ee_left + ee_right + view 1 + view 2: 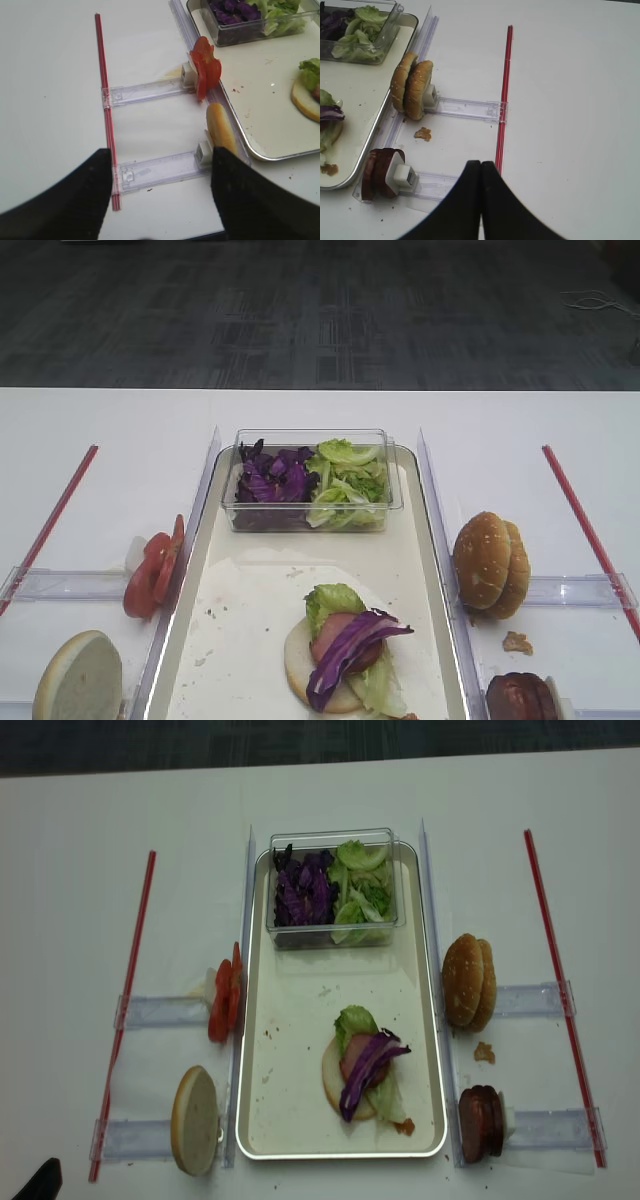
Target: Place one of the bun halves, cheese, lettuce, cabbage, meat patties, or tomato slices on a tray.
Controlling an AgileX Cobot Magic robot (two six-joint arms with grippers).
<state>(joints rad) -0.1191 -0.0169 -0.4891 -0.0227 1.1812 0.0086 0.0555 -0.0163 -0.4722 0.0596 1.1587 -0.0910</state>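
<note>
Jaws first: right gripper (481, 172) is clenched with nothing in it, left gripper (157, 165) is spread wide and also carrying nothing. Both are parked out at the near edge of the table, away from the food.

Front high view: the tray (190, 585) has a stack going near its front end. Bottom bun, then lettuce (333, 602), a pinkish patty, and a strip of cabbage (352, 648) draped across the top. A clear tub (310, 510) of spare purple and green leaves sits at the far end of the tray.

Right wrist view: two of the bun halves (412, 89) stand on edge in a clear plastic holder just off the tray's rim, and the meat patties (376, 172) stand in the next holder, closer to the gripper. A crumb lies between them.

Left wrist view: tomato slices (204, 72) are upright in their holder, and a cut-face bun half (221, 132) leans in the nearer one, right by the left fingers (247, 200).

Top-down view: same layout, stack in the lower middle of the tray, supplies flanking both sides.

So I'd say it's well along. Base, lettuce, patty and cabbage are down. No tomato or cheese on the stack that I can see, and no top bun yet. Can't spot cheese anywhere, honestly.
</note>
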